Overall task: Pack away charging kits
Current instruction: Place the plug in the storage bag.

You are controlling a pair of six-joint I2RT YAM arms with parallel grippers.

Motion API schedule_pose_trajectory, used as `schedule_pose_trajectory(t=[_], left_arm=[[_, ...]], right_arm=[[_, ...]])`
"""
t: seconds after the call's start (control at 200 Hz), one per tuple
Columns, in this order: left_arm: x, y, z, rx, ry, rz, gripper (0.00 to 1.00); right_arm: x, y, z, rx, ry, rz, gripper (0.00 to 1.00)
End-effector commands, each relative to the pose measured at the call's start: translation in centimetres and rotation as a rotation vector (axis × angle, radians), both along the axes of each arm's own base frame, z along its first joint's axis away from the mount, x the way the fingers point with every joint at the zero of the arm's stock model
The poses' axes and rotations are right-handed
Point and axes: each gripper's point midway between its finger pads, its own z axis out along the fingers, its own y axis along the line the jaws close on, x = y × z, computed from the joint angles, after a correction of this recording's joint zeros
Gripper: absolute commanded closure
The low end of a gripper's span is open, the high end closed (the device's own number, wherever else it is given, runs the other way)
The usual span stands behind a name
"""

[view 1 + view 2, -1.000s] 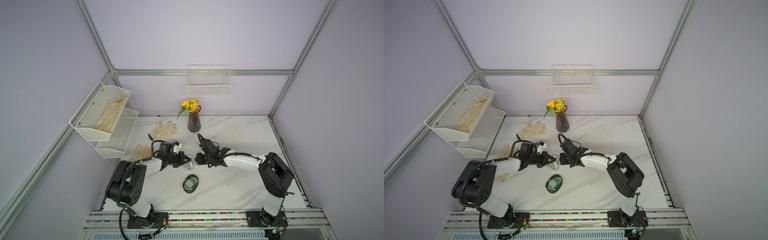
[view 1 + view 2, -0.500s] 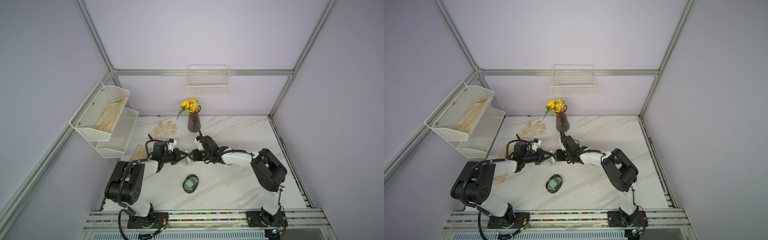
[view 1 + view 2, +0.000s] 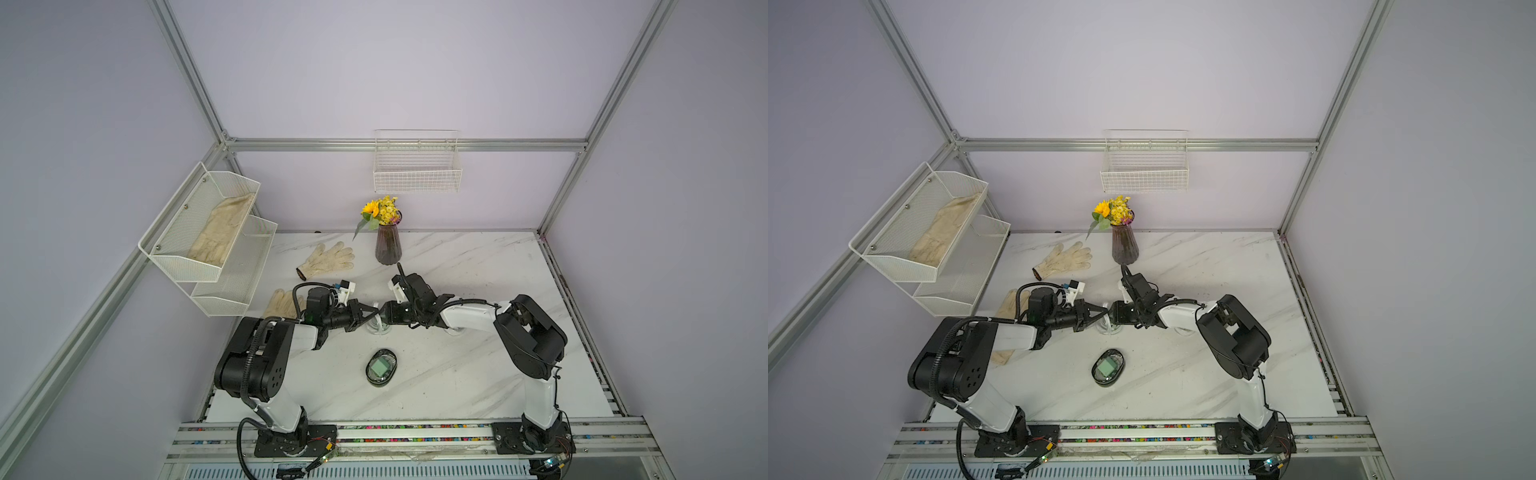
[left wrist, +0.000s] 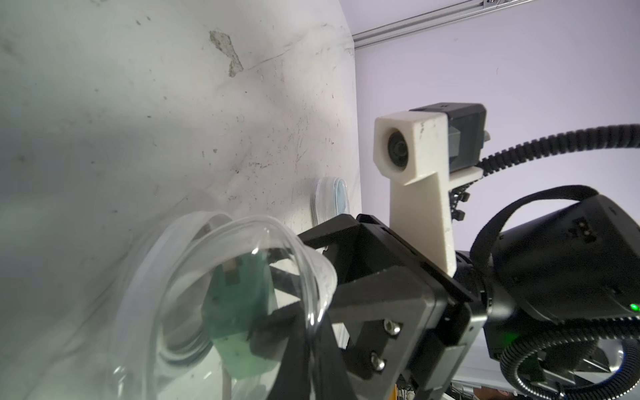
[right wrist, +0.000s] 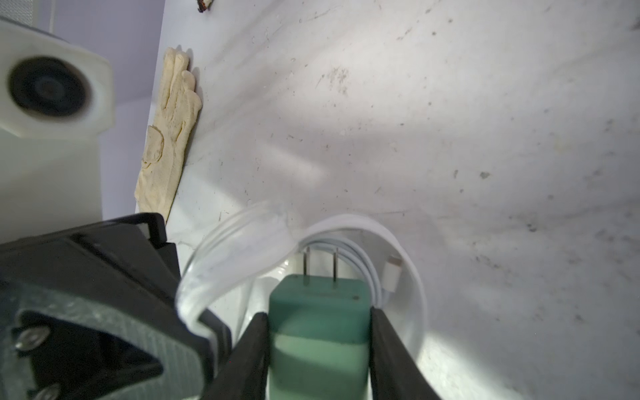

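An open oval clear case [image 3: 378, 329] [image 3: 1106, 329] lies mid-table between both arms. My left gripper [image 4: 313, 349] [image 3: 371, 312] is shut on the rim of its raised clear lid [image 4: 242, 273] [image 5: 235, 256]. My right gripper [image 5: 318, 317] [image 3: 383, 319] is shut on a mint green plug adapter [image 5: 318, 332] [image 4: 239, 311], prongs pointing into the case base. A coiled white cable [image 5: 367, 266] lies in that base around the adapter. Nearer the front, a closed clear case [image 3: 381, 368] [image 3: 1108, 368] holds another mint green adapter.
Another clear case [image 4: 329, 204] lies under the right forearm [image 3: 453, 330]. Cream gloves [image 3: 282, 303] lie at the back left [image 3: 328, 259] and beside the left arm [image 5: 169, 138]. A flower vase [image 3: 387, 245] stands at the back. Mesh shelves [image 3: 208, 232] hang left, a wire basket [image 3: 417, 170] on the back wall.
The right arm's elbow has swung left and its gripper has reached further in over the open case. The left wrist has shifted slightly. Both grips are unchanged.
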Motion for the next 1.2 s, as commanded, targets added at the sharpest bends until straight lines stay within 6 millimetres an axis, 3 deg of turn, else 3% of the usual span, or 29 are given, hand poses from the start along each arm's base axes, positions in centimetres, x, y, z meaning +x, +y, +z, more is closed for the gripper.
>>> schedule_pose_trajectory(t=[0.0, 0.08, 0.365, 0.52, 0.545, 0.575, 0.61, 0.715, 0.805, 0.965, 1.195], left_arm=[[-1.2, 0.2, -0.9, 0.022, 0.006, -0.006, 1.0], [-1.2, 0.4, -1.0, 0.042, 0.004, 0.011, 1.0], [-0.4, 0.8, -1.0, 0.129, 0.004, 0.016, 0.98], [-0.4, 0.3, -0.8, 0.152, 0.005, -0.002, 0.74], [-0.4, 0.2, -0.6, 0.156, -0.001, -0.004, 0.66], [-0.3, 0.1, -0.3, 0.159, -0.009, -0.007, 0.48], [-0.1, 0.1, 0.1, 0.164, -0.019, -0.009, 0.35], [0.3, 0.2, 1.5, 0.19, -0.045, -0.013, 0.24], [0.5, 0.9, 2.1, 0.272, -0.046, -0.002, 0.21], [0.7, 3.7, 0.1, 0.496, 0.048, 0.051, 0.21], [0.2, 3.7, -1.7, 0.485, 0.077, 0.055, 0.22]], right_arm=[[0.8, 1.8, 1.5, 0.081, -0.009, 0.02, 0.55], [0.6, 2.0, 1.8, 0.097, -0.008, 0.038, 0.45], [-0.2, 0.1, 2.7, 0.104, 0.01, 0.04, 0.42], [0.3, -1.6, 4.0, 0.109, -0.016, 0.004, 0.43], [0.4, -1.9, 4.4, 0.111, -0.02, -0.003, 0.43], [0.6, -2.4, 4.8, 0.11, -0.026, -0.013, 0.43], [0.8, -2.8, 5.3, 0.108, -0.04, -0.025, 0.4], [0.9, -3.3, 6.7, 0.11, -0.069, -0.021, 0.36], [0.9, -3.0, 6.1, 0.077, -0.054, 0.01, 0.38], [1.0, -2.8, 3.5, 0.033, -0.002, 0.018, 0.47], [-0.1, -1.4, 2.6, 0.04, 0.028, 0.084, 0.55]])
